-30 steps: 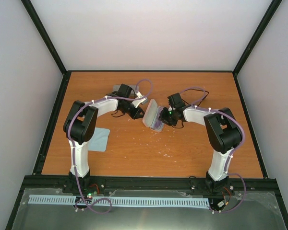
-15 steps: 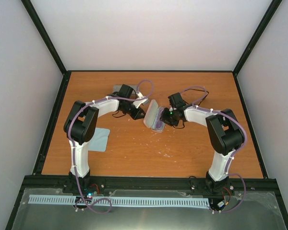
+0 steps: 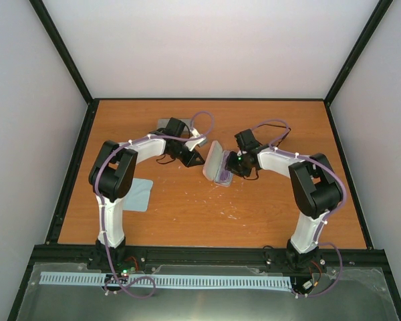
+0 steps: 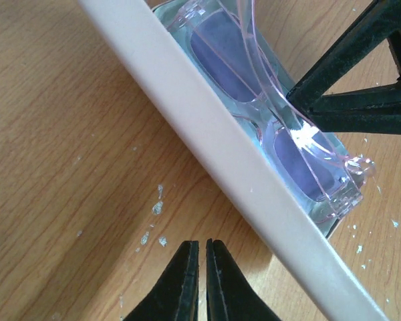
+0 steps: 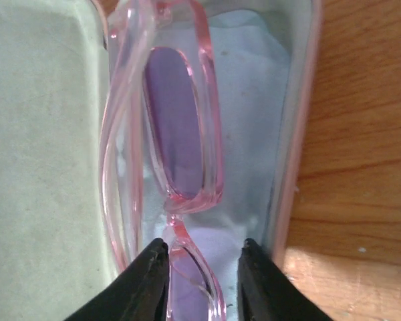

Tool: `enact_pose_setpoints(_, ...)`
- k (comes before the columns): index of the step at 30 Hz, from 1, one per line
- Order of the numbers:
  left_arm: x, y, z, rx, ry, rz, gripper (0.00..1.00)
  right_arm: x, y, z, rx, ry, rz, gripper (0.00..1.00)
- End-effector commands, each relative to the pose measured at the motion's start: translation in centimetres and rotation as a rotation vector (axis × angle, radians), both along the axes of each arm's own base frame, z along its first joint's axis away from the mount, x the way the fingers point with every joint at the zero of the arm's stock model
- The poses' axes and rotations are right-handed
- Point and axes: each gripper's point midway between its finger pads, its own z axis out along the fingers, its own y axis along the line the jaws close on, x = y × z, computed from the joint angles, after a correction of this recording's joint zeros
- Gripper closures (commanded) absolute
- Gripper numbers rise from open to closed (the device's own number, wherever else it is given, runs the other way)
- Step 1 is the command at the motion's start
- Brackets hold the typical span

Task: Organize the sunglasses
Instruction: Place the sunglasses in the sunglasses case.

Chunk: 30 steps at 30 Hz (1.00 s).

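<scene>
The sunglasses (image 5: 180, 134) have a clear pink frame and purple lenses. They lie folded inside the open oblong case (image 3: 214, 164) at mid-table, on a pale blue lining. My right gripper (image 5: 204, 247) is open and straddles the frame near the bridge; its left finger is against the frame and the other finger is close to the case wall (image 5: 297, 134). The left wrist view shows the sunglasses (image 4: 254, 87) behind the raised white lid edge (image 4: 207, 127). On the outer side of that lid, my left gripper (image 4: 201, 244) is shut on nothing, just over the wood.
A light-blue cloth (image 3: 139, 194) lies on the table by the left arm's elbow. A grey object (image 3: 162, 123) shows partly behind the left wrist at the back. The right gripper's black fingers (image 4: 347, 87) reach over the case from the right side.
The right gripper's jaws have stayed part open around the sunglasses. The case has shifted slightly toward the right and near side. The left gripper stays shut.
</scene>
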Motion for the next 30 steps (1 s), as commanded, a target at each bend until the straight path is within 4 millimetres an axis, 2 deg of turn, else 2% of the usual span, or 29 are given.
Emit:
enact_pose_setpoints(1, 0.5, -0.9, 2.9, -0.042, -0.064, -0.008, 0.92, 0.1, -0.6, 1.2, -0.031, -0.023, -0.009, 0.75)
enact_pose_setpoints(2, 0.6, -0.9, 2.9, -0.042, -0.064, -0.009, 0.92, 0.1, -0.5, 1.2, -0.032, -0.021, -0.008, 0.75)
enact_pose_setpoints(5, 0.5, -1.1, 3.0, -0.043, -0.068, -0.012, 0.92, 0.1, -0.6, 1.2, -0.042, -0.016, -0.007, 0.66)
enact_pose_setpoints(12, 0.3, -1.2, 2.9, -0.039, -0.066, -0.015, 0.92, 0.3, -1.2, 2.1, -0.075, -0.033, -0.011, 0.66)
enact_pose_setpoints(16, 0.3, -1.2, 2.9, -0.039, -0.067, -0.016, 0.92, 0.2, -1.5, 2.1, -0.097, -0.028, -0.008, 0.61)
enact_pose_setpoints(17, 0.3, -1.3, 2.9, -0.039, -0.068, -0.016, 0.92, 0.3, -1.5, 2.2, -0.099, -0.031, -0.010, 0.65)
enact_pose_setpoints(19, 0.2, -1.3, 2.8, -0.037, -0.067, -0.018, 0.92, 0.3, -1.7, 2.3, -0.107, -0.032, -0.012, 0.82)
enact_pose_setpoints(20, 0.3, -1.4, 2.9, -0.038, -0.069, -0.018, 0.92, 0.2, -1.8, 2.3, -0.114, -0.031, -0.014, 0.86)
enact_pose_setpoints(24, 0.2, -1.5, 2.8, -0.037, -0.067, -0.021, 0.92, -0.1, -2.1, 2.1, -0.124, -0.022, -0.013, 0.88)
enact_pose_setpoints(30, 0.0, -1.9, 2.7, -0.038, -0.066, -0.030, 0.92, -0.6, -1.2, 1.2, -0.077, 0.000, -0.001, 0.89)
